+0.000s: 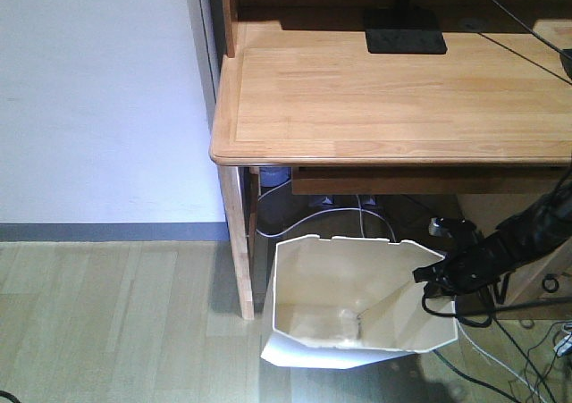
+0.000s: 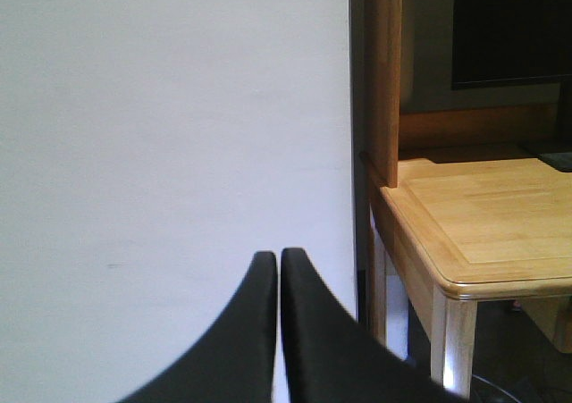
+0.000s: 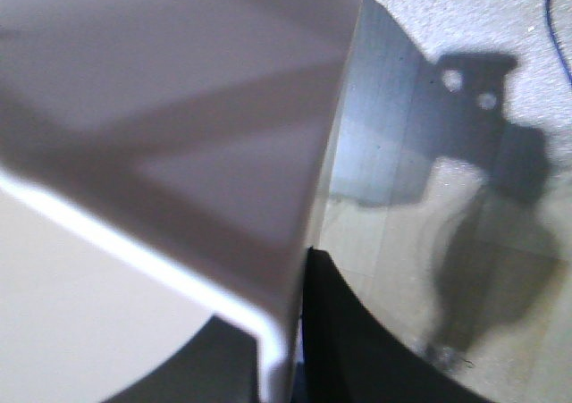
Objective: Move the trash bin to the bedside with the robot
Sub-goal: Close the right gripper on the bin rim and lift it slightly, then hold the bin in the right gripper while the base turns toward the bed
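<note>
The white trash bin (image 1: 357,305) hangs from my right gripper above the wood floor under the front of the desk, its open mouth turned up toward the front camera. My right gripper (image 1: 431,276) is at the bin's right rim. In the right wrist view that gripper (image 3: 286,354) is shut on the bin's thin wall (image 3: 179,108), with one finger (image 3: 357,349) outside and the other inside. My left gripper (image 2: 279,258) is shut on nothing and points at a white wall. The bedside is out of view.
A light wooden desk (image 1: 384,99) overhangs the bin, with its leg (image 1: 238,242) just left of it. A black monitor base (image 1: 404,38) sits on the desk. Cables (image 1: 340,215) hang under the desk and more lie on the floor at right (image 1: 536,349). The white wall (image 1: 98,90) is at left.
</note>
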Robot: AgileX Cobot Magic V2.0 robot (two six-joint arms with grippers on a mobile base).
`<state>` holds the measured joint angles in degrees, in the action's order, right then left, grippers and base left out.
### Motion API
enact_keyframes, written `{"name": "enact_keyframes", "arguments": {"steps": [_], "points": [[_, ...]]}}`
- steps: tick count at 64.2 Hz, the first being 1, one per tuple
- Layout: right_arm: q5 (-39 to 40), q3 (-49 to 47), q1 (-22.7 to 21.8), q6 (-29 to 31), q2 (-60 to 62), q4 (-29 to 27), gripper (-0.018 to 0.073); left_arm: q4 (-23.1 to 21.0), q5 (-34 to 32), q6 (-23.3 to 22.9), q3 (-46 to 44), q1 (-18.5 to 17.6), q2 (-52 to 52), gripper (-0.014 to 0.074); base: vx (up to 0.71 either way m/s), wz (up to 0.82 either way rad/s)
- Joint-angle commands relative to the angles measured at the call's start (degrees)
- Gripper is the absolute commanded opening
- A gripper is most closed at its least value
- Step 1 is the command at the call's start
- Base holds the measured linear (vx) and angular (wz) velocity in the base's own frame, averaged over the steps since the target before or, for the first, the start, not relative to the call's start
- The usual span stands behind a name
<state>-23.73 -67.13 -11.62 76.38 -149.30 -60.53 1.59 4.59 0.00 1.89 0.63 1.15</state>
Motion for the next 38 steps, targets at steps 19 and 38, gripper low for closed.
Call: {"name": "enact_keyframes", "arguments": {"steps": [19, 38], "points": [[-16.9, 16.9, -2.6, 13.4, 23.1, -10.8, -0.0003, -0.5, -4.2, -0.8, 0.7, -0.4, 0.4, -0.0006, 0.00, 0.00], [-16.0, 20.2, -1.9, 16.0, 29.8, -15.9, -0.0003, -0.5, -4.2, -0.8, 0.7, -0.4, 0.4, -0.0006, 0.00, 0.00]]}}
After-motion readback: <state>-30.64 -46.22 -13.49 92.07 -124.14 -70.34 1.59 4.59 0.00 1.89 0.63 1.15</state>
